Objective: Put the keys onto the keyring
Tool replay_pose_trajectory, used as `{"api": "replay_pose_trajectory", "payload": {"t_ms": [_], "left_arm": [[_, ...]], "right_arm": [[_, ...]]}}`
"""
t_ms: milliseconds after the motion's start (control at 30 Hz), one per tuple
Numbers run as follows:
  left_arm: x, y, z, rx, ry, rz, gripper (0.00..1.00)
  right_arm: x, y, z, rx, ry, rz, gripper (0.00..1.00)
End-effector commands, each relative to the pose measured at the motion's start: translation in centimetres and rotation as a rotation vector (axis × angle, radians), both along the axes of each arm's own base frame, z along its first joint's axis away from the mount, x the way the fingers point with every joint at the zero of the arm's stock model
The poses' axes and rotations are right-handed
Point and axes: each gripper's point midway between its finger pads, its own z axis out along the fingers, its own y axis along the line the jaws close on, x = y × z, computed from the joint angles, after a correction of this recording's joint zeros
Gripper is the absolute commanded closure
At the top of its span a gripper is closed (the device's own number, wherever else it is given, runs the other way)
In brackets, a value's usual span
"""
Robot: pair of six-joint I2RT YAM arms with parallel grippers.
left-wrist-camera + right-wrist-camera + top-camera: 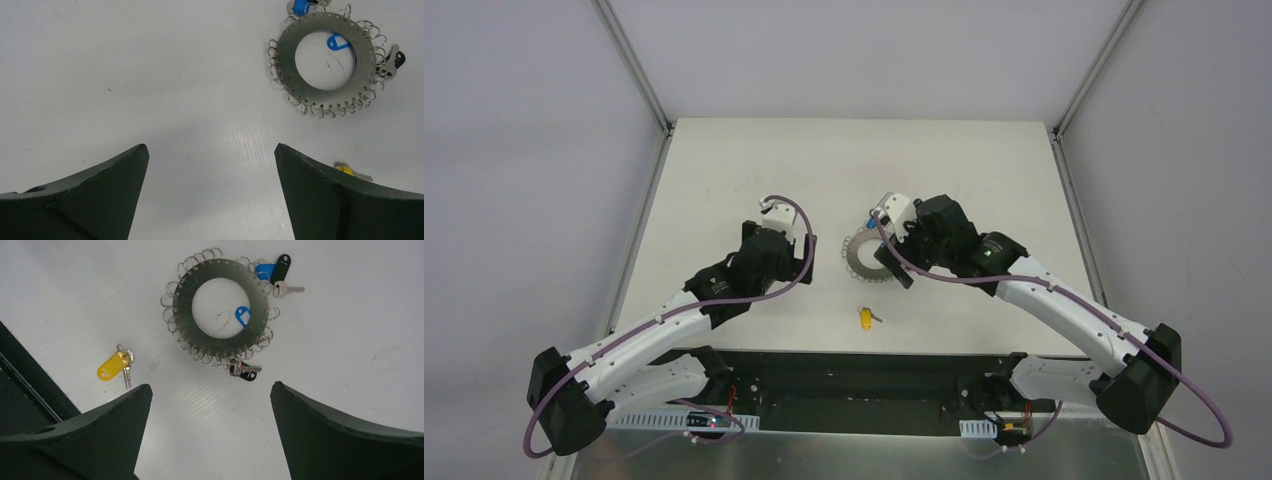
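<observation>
White, faintly ribbed board forms the table [744, 160] in the overhead view. The keyring [862, 262] lies flat near its middle. The yellow key [865, 318] lies loose closer to the arm bases, apart from the keyring, so it looks not yet threaded on.

From the left wrist, the left gripper [210, 150] is spread wide over bare table and grasps nothing, probably parked aside to leave room. Up to the right, the keyring is a flat grey metal disc with a round hole, its punched rim fringed with thin wire loops. The yellow key shows half hidden behind the gripper.

From the right wrist, the right gripper [210, 386] also stands apart and empty above the keyring and yellow key, likely lining up a pick. A blue key [264, 270] and a black-headed key [243, 371] sit at the rim, seemingly on loops.
</observation>
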Motion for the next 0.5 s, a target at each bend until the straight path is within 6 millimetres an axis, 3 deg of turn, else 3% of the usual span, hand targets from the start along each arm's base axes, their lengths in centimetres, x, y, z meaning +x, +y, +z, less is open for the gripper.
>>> {"api": "replay_pose_trajectory", "payload": {"t_ms": [0, 233, 467], "left_arm": [[0.8, 0.0, -0.3, -0.065, -0.011, 0.025, 0.02], [1.1, 1.7, -1.9, -0.08, -0.012, 0.078, 0.04], [0.7, 2.8, -1.7, -0.14, -0.038, 0.126, 0.04]], "right_arm": [[0.3, 3.7, 1.4, 0.049, -0.111, 0.279, 0.07], [0.3, 4.9, -1.2, 0.012, -0.014, 0.476, 0.21], [0.6, 5.9, -4.0, -0.048, 0.109, 0.615, 0.35]]}}
